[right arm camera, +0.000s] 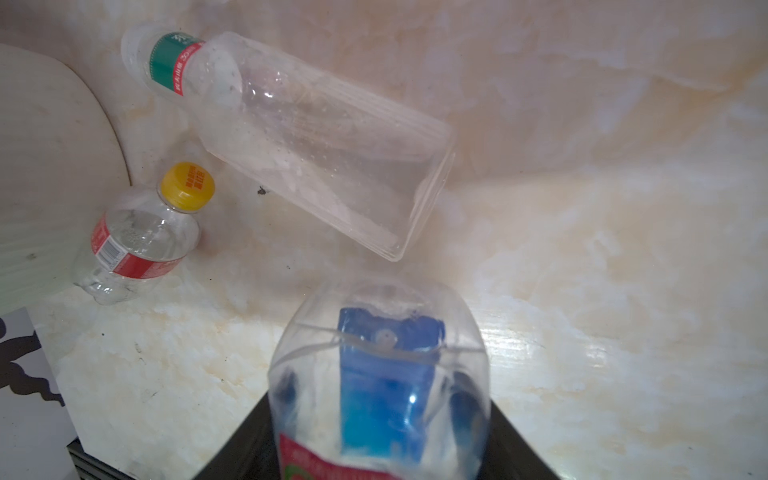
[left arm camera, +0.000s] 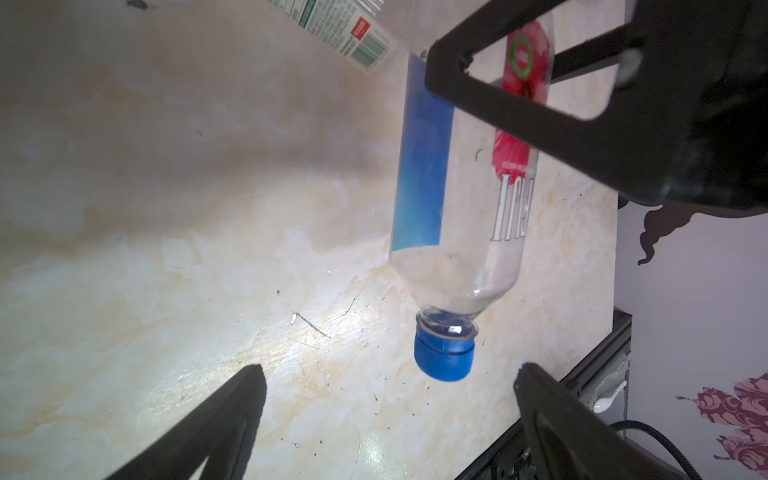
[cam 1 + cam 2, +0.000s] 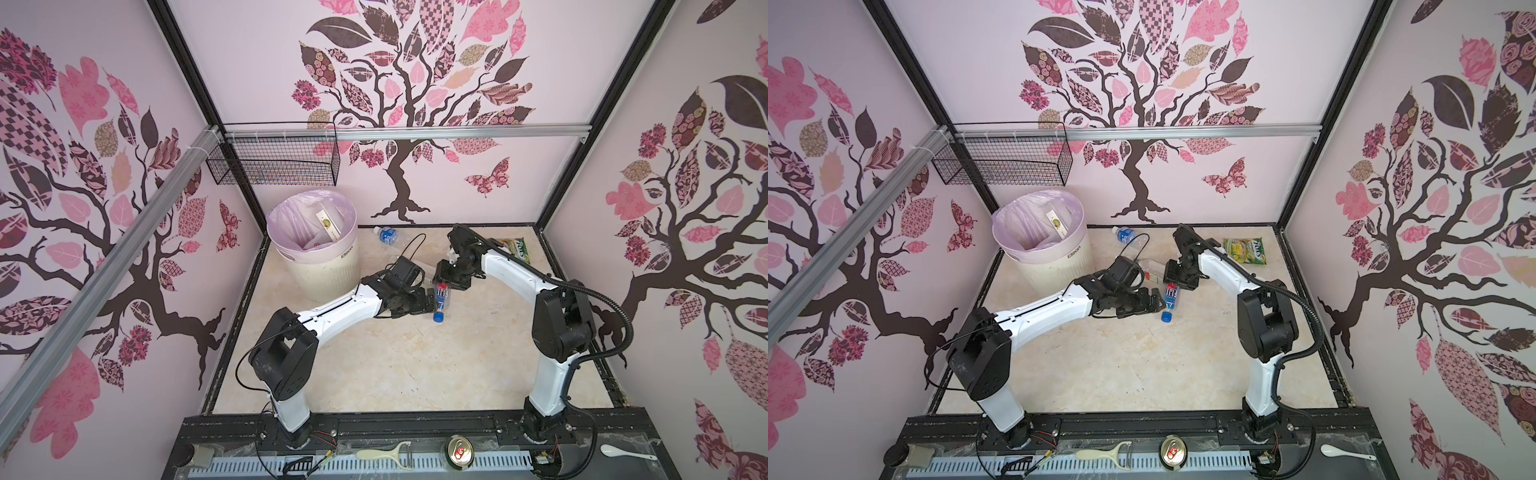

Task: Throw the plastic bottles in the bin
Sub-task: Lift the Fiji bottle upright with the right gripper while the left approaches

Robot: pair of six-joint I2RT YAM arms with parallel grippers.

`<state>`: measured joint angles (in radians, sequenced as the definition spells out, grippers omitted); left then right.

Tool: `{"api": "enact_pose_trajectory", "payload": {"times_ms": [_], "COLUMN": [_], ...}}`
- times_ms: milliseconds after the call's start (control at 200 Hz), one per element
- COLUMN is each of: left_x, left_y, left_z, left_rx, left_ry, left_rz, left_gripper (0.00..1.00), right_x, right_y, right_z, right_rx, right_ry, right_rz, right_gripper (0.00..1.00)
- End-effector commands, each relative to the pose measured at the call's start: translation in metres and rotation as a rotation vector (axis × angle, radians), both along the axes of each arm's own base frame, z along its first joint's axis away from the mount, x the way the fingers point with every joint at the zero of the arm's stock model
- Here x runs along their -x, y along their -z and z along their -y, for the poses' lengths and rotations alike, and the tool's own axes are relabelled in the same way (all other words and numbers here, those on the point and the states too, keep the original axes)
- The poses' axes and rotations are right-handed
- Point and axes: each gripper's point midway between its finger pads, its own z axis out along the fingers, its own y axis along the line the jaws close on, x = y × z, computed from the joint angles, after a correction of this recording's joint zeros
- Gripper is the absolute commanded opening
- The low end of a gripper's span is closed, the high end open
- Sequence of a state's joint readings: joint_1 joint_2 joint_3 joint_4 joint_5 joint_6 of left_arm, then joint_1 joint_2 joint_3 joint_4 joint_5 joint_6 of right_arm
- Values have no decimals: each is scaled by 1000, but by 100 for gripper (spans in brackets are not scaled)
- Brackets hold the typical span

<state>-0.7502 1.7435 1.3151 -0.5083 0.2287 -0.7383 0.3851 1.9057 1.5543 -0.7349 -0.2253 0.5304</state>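
Jaws of my right gripper [image 3: 443,289] are closed narrow across the body of the Fiji bottle [image 3: 441,301], near the middle of the counter [image 3: 415,365]. The right wrist view looks along the bottle at its clear base, which sits between the two dark fingers [image 1: 245,453]. My left gripper [image 3: 1156,301] stands wide open and grips nothing. It sits just beside the bottle on the left, and in the left wrist view the blue cap [image 2: 444,353] lies ahead of its spread fingertips [image 2: 245,399].

In both top views the bottle's long axis runs from far to near, with the cap toward the near edge and the base toward the far edge. I cannot tell whether the cap touches the counter.

Three more bottles lie on their sides. A blue-labelled bottle [image 3: 386,235] is at the far edge, just right of the bin [image 3: 328,270]. A green-and-red-labelled bottle [image 1: 299,137] lies close behind the held one. A yellow-capped bottle [image 1: 141,237] lies just beside the bin's wall. The bin stands upright in the far left corner with its pale lilac liner [image 3: 286,224] folded over the rim.

The counter is beige, marble-patterned and scuffed. A snack packet [image 3: 513,247] lies near the far right corner. A wire basket [image 3: 274,162] hangs on the far wall above the bin. On the rail below the near edge are a peeler [image 3: 382,453], a can [image 3: 459,453] and a spoon [image 3: 623,451]. The walls [image 3: 623,104] carry pink and brown tree decals.
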Motion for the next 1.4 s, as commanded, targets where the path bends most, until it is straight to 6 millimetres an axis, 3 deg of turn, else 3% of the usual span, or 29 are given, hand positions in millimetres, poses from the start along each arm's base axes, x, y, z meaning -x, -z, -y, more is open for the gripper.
{"api": "enact_pose_trajectory", "payload": {"times_ms": [0, 290, 515, 835, 1185, 1395], "left_x": [-17, -32, -38, -45, -30, -31], "left_y": [-40, -50, -56, -69, -55, -48], "left_z": [12, 24, 27, 18, 28, 29], "left_rx": [77, 141, 199, 315, 349, 354], "left_ry": [8, -36, -58, -65, 7, 12], "left_rz": [126, 154, 141, 129, 55, 25], "left_gripper": [98, 98, 94, 90, 87, 81], "right_x": [6, 3, 1, 4, 4, 5], "right_y": [-6, -50, -72, -86, -103, -106], "right_z": [-8, -32, -38, -42, -45, -48], "right_rx": [-42, -167, -210, -249, -286, -307], "right_ry": [25, 27, 7, -13, -25, -31], "right_rz": [-61, -25, 11, 41, 69, 70], "right_gripper": [59, 59, 59, 59, 59, 59]}}
